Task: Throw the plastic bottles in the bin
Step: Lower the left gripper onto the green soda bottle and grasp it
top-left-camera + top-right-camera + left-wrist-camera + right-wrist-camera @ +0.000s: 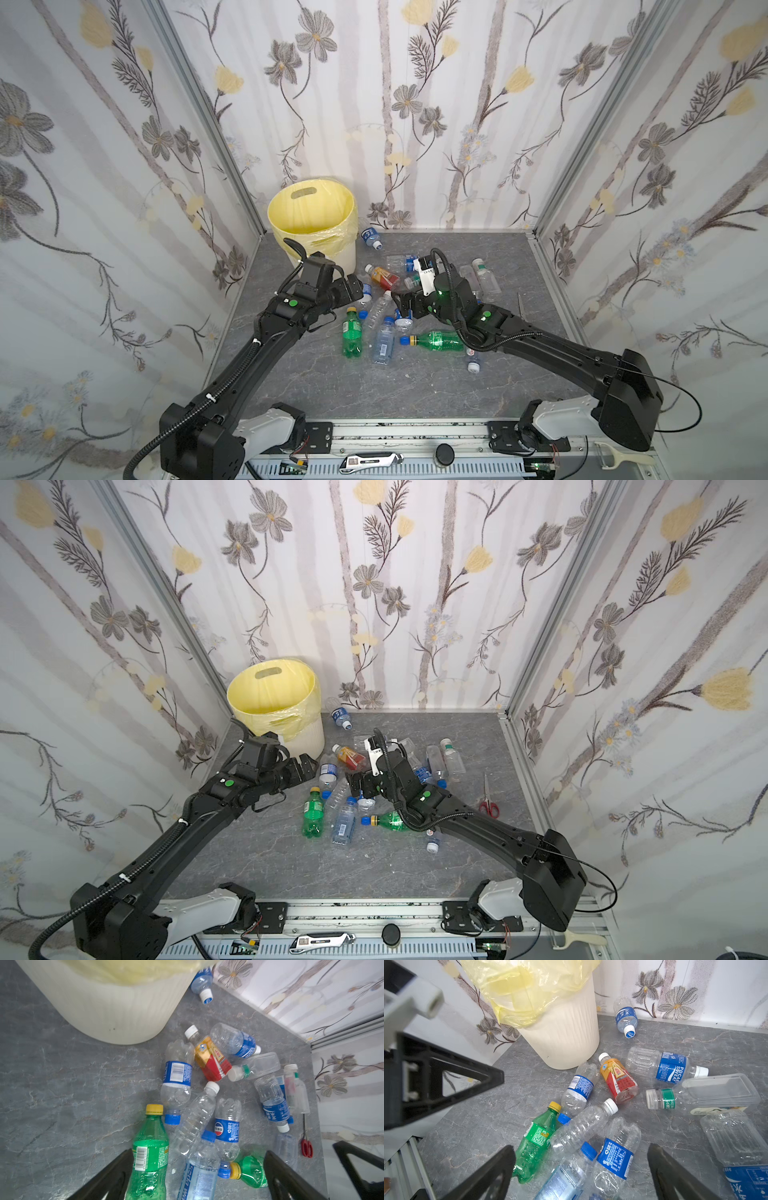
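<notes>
- The bin (347, 255) stands in the far left corner of the grey table (291, 374), with its yellow liner (311, 212) folded over the rim. Only liner shows inside it.
- The plastic bottles (383, 343) lie on their sides on the table, heaped mid-floor just right of the bin.
- One blue-labelled bottle (371, 238) lies apart by the back wall, just beside the bin.
- The orange-red labelled bottle (384, 277) lies near the bin's base.
- Nearer the camera, a green bottle (352, 336) and a second green bottle (440, 340) edge the heap.
- The left gripper (198, 1152) hangs over the heap, fingers spread wide, gripping nothing.
- The right gripper (580, 1148) hangs over the heap opposite, fingers wide apart, nothing held.
</notes>
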Controlling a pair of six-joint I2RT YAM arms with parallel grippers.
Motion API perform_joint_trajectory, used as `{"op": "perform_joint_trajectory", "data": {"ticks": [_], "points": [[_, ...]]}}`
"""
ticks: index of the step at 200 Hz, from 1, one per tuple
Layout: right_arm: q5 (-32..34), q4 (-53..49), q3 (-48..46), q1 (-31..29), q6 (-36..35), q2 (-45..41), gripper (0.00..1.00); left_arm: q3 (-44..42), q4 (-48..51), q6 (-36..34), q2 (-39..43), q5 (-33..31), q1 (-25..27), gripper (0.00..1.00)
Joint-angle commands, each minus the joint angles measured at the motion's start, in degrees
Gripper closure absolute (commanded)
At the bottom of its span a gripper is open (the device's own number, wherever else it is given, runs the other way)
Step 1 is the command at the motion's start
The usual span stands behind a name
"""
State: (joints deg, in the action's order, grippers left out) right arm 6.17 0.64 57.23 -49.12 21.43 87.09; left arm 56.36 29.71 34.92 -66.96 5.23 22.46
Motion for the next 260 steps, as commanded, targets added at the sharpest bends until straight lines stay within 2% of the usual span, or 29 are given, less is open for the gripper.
{"op": "perform_joint_trajectory", "data": {"ticks": [1,31,65,162,218,260], "points": [[0.3,2.8,-1.2,-0.1,0.9,-0.2,0.01,-4.6,-1.0,1.3,-0.6,1.7,0.5,0.0],[-0.6,3.3,-1.8,-0.2,2.0,0.8,0.0,-9.3,-1.3,1.3,-0.3,0.6,0.8,0.0],[-0.8,3.9,-2.4,-0.7,2.6,1.6,0.0,-12.0,-2.9,1.6,-1.3,2.1,1.2,0.02],[-0.9,4.8,-4.2,-0.8,3.9,1.7,0.0,-16.2,-7.9,0.3,-7.8,2.1,1.4,0.18],[-1.5,4.9,-4.2,-0.8,4.3,1.9,0.0,-18.2,-10.6,0.0,-10.1,1.0,1.4,0.38],[-1.4,4.9,-4.2,-0.8,4.2,1.9,0.0,-18.2,-11.8,0.1,-11.6,0.9,1.4,0.41]]}}
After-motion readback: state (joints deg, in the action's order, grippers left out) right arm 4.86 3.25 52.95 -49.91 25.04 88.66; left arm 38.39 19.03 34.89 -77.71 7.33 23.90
